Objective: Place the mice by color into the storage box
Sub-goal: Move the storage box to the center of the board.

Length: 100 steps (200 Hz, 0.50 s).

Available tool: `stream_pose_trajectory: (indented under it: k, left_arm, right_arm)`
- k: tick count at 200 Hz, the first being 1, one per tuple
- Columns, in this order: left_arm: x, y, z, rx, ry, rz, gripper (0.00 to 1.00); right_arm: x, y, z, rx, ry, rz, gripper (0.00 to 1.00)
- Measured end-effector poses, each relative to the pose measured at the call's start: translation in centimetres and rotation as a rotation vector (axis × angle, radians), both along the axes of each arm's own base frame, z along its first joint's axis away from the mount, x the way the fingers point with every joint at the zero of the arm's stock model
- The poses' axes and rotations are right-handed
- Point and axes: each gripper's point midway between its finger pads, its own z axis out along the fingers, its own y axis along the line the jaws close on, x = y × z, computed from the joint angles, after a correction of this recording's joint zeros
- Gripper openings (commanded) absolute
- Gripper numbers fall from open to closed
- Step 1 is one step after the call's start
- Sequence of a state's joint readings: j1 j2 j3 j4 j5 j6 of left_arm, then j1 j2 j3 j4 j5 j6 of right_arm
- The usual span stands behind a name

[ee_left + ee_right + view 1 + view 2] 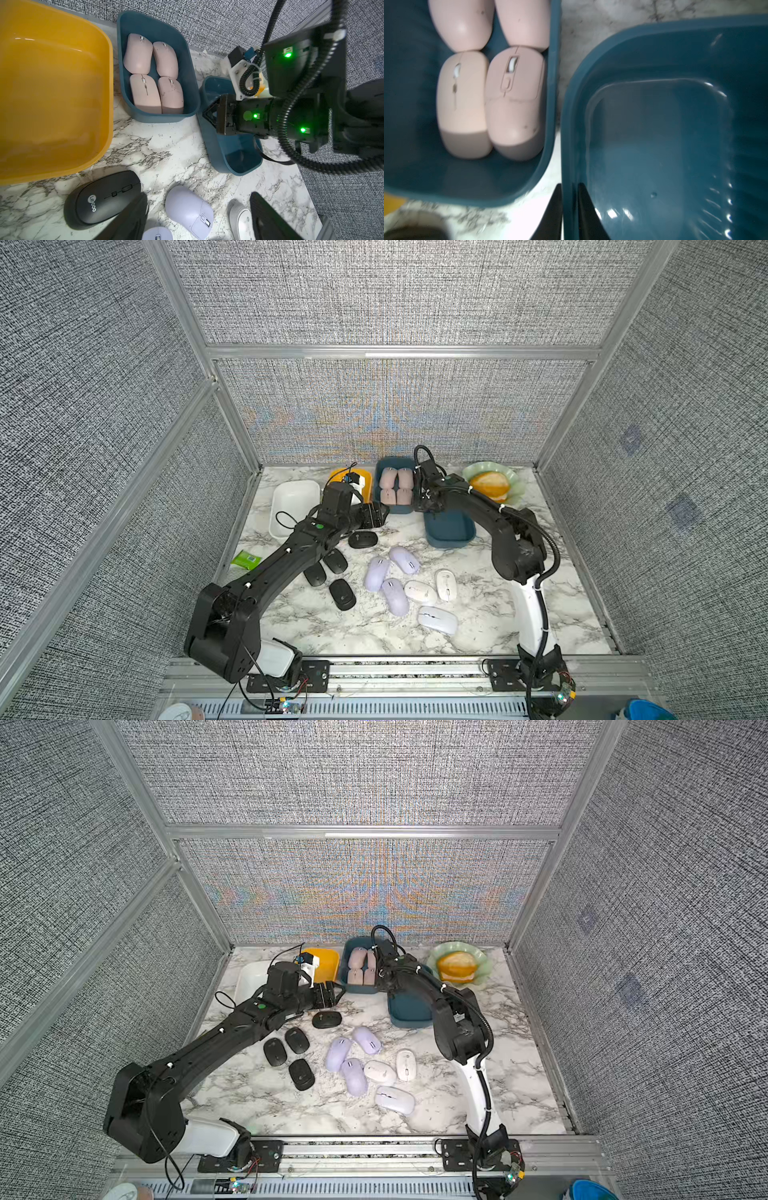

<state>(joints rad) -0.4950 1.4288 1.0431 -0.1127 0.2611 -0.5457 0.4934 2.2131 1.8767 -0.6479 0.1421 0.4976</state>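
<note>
Several pale pink mice [397,486] [152,74] fill a teal storage box [395,509] at the back. A second teal box [451,545] [675,124] beside it is empty; my right gripper [428,510] [570,187] straddles its left wall, shut on the rim. Several black mice [336,561], three lilac mice [395,596] and three white mice [446,584] lie loose on the marble table. My left gripper [376,514] [198,199] hangs open above the table by the rearmost black mouse [362,539] [99,199], with nothing between its fingers.
An empty white box [291,497] and a yellow box [338,475] [52,93] stand at the back left. A green plate [513,481] with a bread roll [490,485] is at the back right. A green packet [246,560] lies by the left wall.
</note>
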Motion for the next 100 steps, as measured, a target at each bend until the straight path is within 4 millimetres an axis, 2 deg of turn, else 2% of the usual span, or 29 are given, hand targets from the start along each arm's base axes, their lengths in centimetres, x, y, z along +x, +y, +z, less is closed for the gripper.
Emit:
stream_pose_trajectory:
  k: [36,50,70,100]
  left_arm:
    - [-0.1,0.0,-0.4,0.006,0.012,0.0,0.79]
    - [-0.1,0.0,-0.3,0.005,0.012,0.0,0.79]
    - [-0.2,0.1,-0.1,0.004,0.009,0.0,0.79]
    - [-0.2,0.7,1.0,0.01,-0.02,0.029,0.79]
  right_arm:
    - [-2.1,0.0,2.8,0.048,-0.014,0.03,0.33]
    - [-3.1,-0.6,3.7,0.051,-0.027,0.033,0.38]
    - [-4.5,-2.3,4.3,0.011,-0.04,0.032,0.41]
    - [-7.4,-5.5,3.4,-0.09,-0.027,0.023,0.41]
